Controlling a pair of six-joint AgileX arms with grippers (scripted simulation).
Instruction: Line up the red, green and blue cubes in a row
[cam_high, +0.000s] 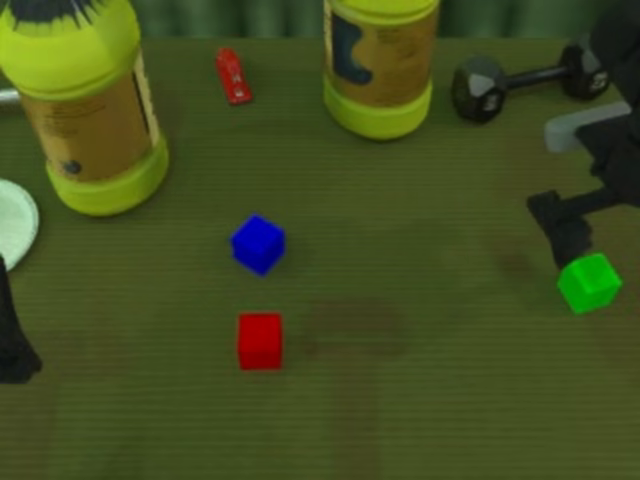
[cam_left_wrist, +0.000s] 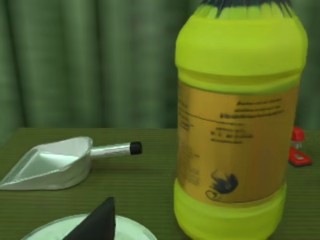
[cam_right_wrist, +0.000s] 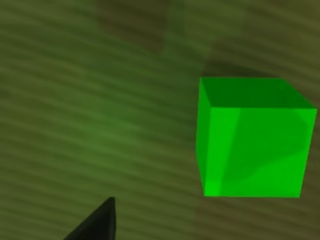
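Note:
The blue cube (cam_high: 258, 244) sits left of the table's middle, with the red cube (cam_high: 260, 341) just nearer the front, a small gap between them. Far to the right lies the green cube (cam_high: 589, 283), which also fills the right wrist view (cam_right_wrist: 252, 137). My right gripper (cam_high: 568, 235) hovers right beside and slightly behind the green cube, open, with nothing held; only one dark fingertip (cam_right_wrist: 102, 220) shows, apart from the cube. My left gripper (cam_high: 15, 350) is parked at the left edge, open and empty, with one fingertip (cam_left_wrist: 100, 222) over the plate.
Two big yellow bottles (cam_high: 90, 100) (cam_high: 380, 65) stand at the back left and back middle. Between them lies a flat red piece (cam_high: 232, 76). A dumbbell (cam_high: 520, 80) lies at the back right. A white plate (cam_high: 12, 222) and a metal scoop (cam_left_wrist: 55, 162) are at the left.

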